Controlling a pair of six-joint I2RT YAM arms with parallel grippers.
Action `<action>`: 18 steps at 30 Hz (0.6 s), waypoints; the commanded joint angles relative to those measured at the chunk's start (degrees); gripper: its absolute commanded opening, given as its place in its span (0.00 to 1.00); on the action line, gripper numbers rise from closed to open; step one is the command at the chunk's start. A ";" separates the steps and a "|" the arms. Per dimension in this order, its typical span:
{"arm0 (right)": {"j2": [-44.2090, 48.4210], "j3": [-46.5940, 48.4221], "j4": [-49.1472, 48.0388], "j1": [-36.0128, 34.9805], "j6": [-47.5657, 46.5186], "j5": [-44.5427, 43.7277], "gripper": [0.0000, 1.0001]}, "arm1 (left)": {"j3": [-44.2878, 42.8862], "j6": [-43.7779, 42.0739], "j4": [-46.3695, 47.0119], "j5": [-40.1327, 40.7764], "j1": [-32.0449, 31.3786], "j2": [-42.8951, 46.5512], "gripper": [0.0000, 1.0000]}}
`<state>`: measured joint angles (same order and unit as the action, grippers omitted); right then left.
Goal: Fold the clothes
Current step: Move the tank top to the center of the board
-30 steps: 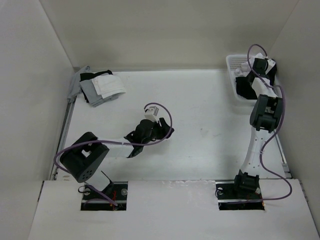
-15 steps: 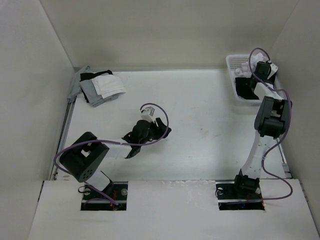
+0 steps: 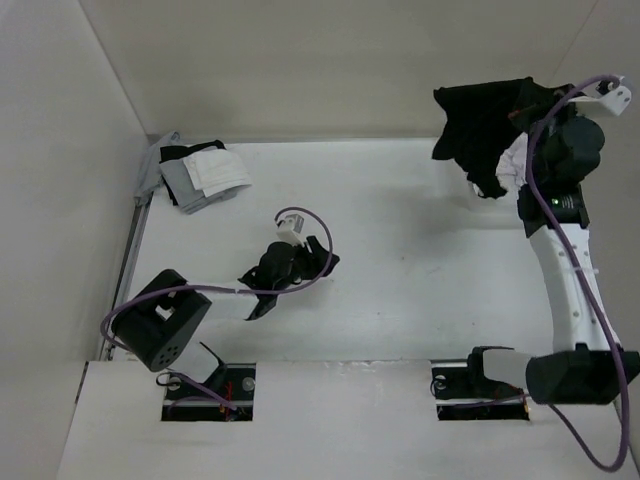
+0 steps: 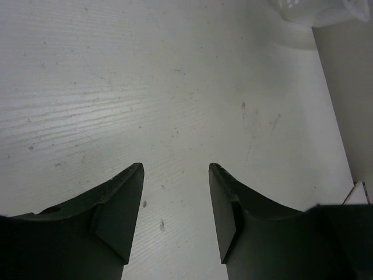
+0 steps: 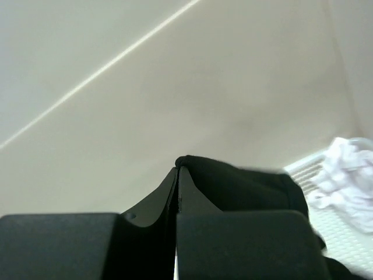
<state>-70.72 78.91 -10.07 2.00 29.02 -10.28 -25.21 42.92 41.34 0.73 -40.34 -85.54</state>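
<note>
The clothes [image 3: 478, 122], a plain black garment, hang bunched in the air at the back right corner, high above the table. My right gripper [image 3: 522, 108] is shut on its upper edge. In the right wrist view the jaws [image 5: 178, 167] are pressed together with black fabric [image 5: 245, 185] pinched at the tips and draping to the right. My left gripper [image 3: 326, 262] hovers low over the middle of the table, open; in the left wrist view nothing but bare table lies between its fingers [image 4: 175, 170].
A pile of grey, white and black garments [image 3: 200, 172] lies at the back left corner. A white cloth [image 5: 344, 169] sits in a white basket [image 5: 355, 236] below the lifted garment. Walls enclose the table on three sides.
My right gripper closed on the black garment in the basket and lifted it high, the arm now stretched upward. The left arm has barely moved.
</note>
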 commanded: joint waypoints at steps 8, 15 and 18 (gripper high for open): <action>15.26 1.68 4.09 -29.35 2.27 10.02 0.00 | 6.58 4.63 -2.40 2.87 9.79 22.51 0.47; 14.13 -13.49 -0.91 -39.22 7.88 8.00 0.01 | 8.33 5.07 -13.73 3.13 14.71 37.62 0.47; 6.15 -24.75 -8.36 -37.38 15.36 10.19 0.01 | 9.48 5.25 -20.32 2.52 18.75 42.46 0.47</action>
<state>-56.82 61.67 -13.93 -36.29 37.50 -1.30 -17.32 47.55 27.86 3.38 -24.18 -46.11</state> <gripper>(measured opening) 0.015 0.469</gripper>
